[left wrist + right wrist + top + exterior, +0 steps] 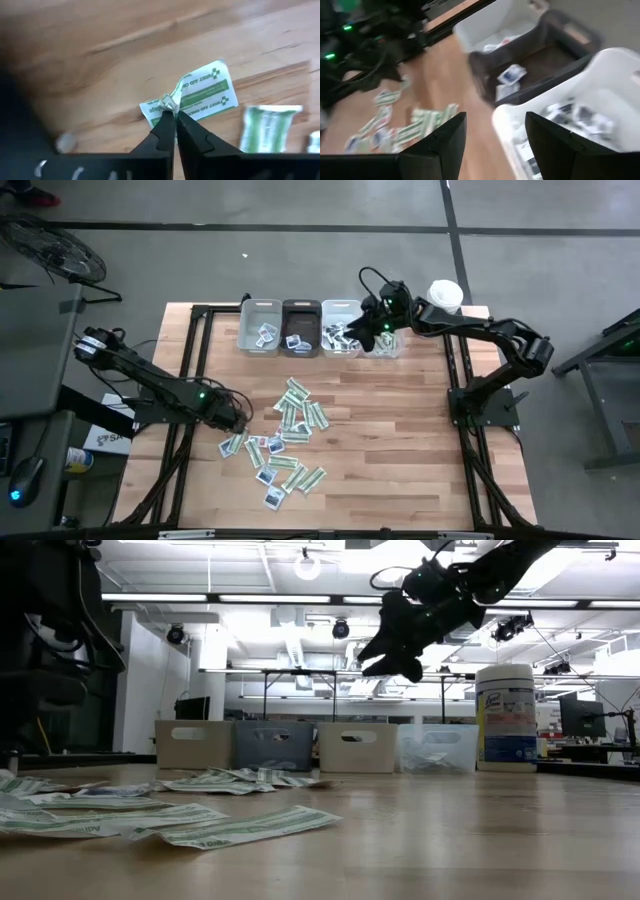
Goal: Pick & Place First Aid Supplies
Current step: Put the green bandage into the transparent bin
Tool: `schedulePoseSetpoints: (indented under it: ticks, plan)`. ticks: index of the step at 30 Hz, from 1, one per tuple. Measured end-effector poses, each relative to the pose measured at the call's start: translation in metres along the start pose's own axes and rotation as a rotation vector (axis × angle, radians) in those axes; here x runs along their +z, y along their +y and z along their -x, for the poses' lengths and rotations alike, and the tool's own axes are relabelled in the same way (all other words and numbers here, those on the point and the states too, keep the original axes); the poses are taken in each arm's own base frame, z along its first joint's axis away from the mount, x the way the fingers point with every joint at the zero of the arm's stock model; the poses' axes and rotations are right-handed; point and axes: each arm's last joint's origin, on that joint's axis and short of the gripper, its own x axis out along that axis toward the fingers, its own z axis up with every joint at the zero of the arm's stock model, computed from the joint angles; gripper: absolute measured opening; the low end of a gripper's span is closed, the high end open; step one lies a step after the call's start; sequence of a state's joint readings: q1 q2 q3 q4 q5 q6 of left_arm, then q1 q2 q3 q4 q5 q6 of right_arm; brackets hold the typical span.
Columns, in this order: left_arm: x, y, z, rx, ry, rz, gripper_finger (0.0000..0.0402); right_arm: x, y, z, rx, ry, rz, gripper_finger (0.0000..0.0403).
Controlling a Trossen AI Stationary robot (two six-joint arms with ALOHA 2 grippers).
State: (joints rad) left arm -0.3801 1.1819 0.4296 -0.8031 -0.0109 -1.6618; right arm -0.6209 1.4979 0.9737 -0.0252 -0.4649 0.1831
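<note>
Along the desk's (400,410) 12 o'clock edge, four bins (321,328) hold packets (293,341) — right gripper (374,332) hovers above, fingers apart. Left gripper (240,421) — fingers clamped on a green-and-white packet (202,92) at the pile's (285,442) 9 o'clock.

Left gripper (174,114) low, fingers pinched together; right gripper (495,131) raised, fingers spread.

Wooden table (400,440), packets (290,430), bins (300,328), canister (445,295)

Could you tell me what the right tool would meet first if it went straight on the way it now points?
Probably the white bin right ahead of the open right tool, likely its near rim or the packets inside; depth is unclear.
</note>
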Motion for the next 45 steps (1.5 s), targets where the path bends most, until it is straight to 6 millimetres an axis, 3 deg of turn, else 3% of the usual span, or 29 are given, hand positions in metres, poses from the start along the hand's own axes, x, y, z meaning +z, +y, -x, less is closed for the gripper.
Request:
schedulePoseSetpoints:
  ticks: [11,22,29,36,45]
  plan:
    - [0.012,-0.024,0.025,-0.150,-0.474,-0.021,0.0002,-0.008,0.024,-0.009,0.170,0.068,0.053,0.0197]
    - [0.020,-0.058,0.065,-0.294,-1.024,-0.117,0.0001,0.000,0.074,-0.024,0.153,-0.125,0.221,0.0197]
    - [0.034,-0.073,0.082,-0.285,-1.122,-0.184,0.0001,-0.003,0.100,-0.034,0.138,-0.214,0.316,0.0197]
    - [0.059,-0.093,0.104,-0.352,-1.174,-0.355,0.0001,-0.009,0.101,-0.051,0.200,-0.219,0.282,0.0197]
    - [0.077,-0.097,0.112,-0.387,-1.200,-0.434,0.0001,-0.006,0.104,-0.052,0.229,-0.260,0.275,0.0197]
